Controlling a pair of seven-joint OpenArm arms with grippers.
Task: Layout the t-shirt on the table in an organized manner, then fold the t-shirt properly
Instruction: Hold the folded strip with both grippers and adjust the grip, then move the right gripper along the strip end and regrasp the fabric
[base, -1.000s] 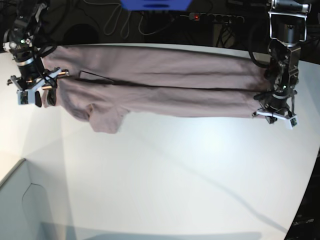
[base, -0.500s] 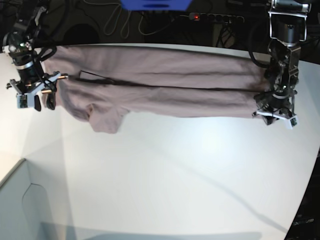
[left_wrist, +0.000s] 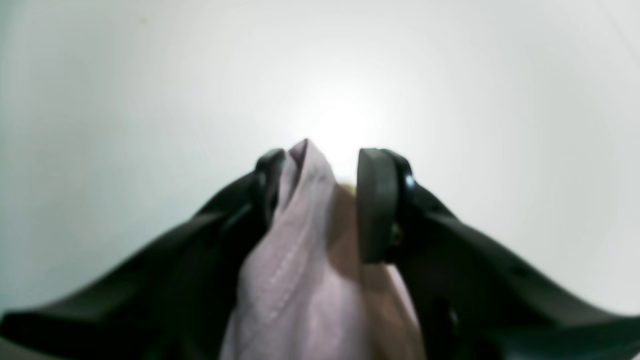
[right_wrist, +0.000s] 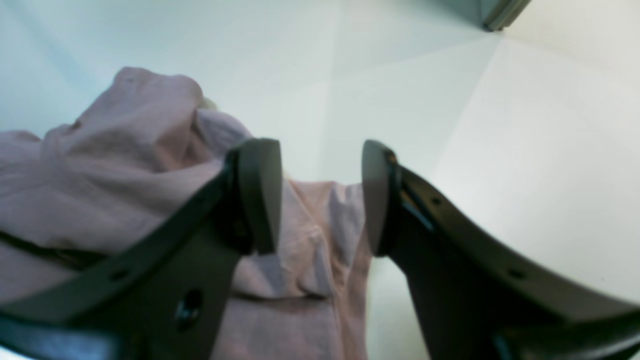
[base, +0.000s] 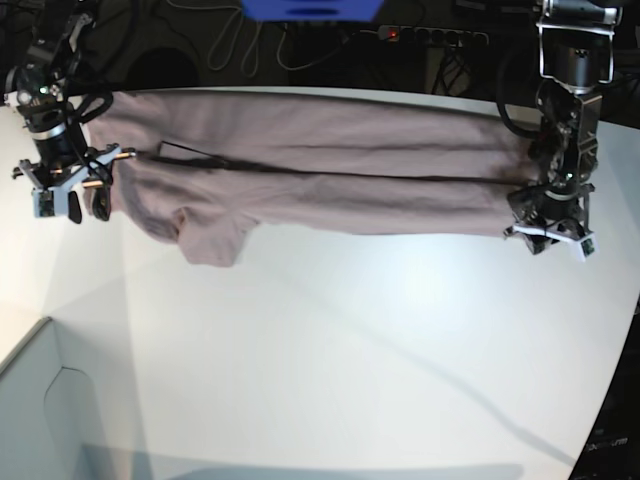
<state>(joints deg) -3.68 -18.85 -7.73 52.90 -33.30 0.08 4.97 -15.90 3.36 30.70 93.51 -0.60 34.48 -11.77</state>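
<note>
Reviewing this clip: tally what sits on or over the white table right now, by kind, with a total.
T-shirt: 1, mauve, stretched across the far side of the table
Grippers: 2, left gripper and right gripper, one at each end of the shirt
Pale box-like corner piece: 1
Total: 4

The base view looks down from high at the table's near edge toward its far edge, taking in the whole white table with the t-shirt stretched along the far edge. Each wrist view sits close behind its own black fingers, low over the tabletop. All three share the shirt's ends: left gripper, right gripper.
</note>
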